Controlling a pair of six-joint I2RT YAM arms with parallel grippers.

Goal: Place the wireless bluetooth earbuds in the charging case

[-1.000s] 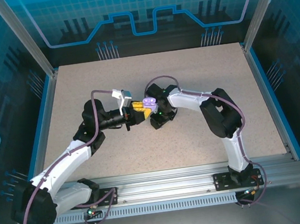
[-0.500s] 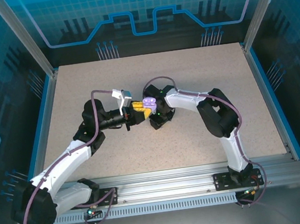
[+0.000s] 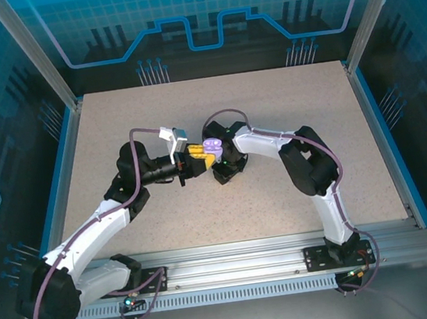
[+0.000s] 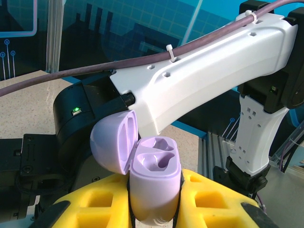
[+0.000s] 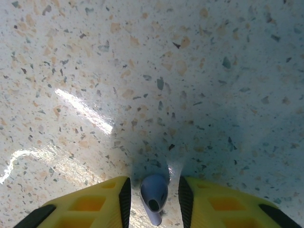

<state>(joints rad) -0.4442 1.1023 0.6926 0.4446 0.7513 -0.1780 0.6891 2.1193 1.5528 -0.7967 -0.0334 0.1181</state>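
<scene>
My left gripper (image 4: 154, 216) is shut on a lavender charging case (image 4: 154, 185), held upright between its yellow fingers (image 4: 90, 204). The lid (image 4: 111, 142) is swung open to the left and both sockets are empty. From above, the case (image 3: 212, 145) sits at the table's middle, in the left gripper (image 3: 200, 158). My right gripper (image 3: 225, 171) points down at the table just right of it. In the right wrist view a lavender earbud (image 5: 154, 191) lies on the table between the right gripper's (image 5: 152, 202) pads, with a gap on each side. The right gripper is open.
The right arm's white forearm (image 4: 204, 71) crosses close above and behind the open case. The speckled table (image 3: 269, 105) is walled by blue panels and aluminium posts (image 3: 361, 22). A rail (image 3: 233, 250) runs along the near edge.
The right arm's elbow has drifted slightly left toward the centre. The left arm and the case have stayed in place.
</scene>
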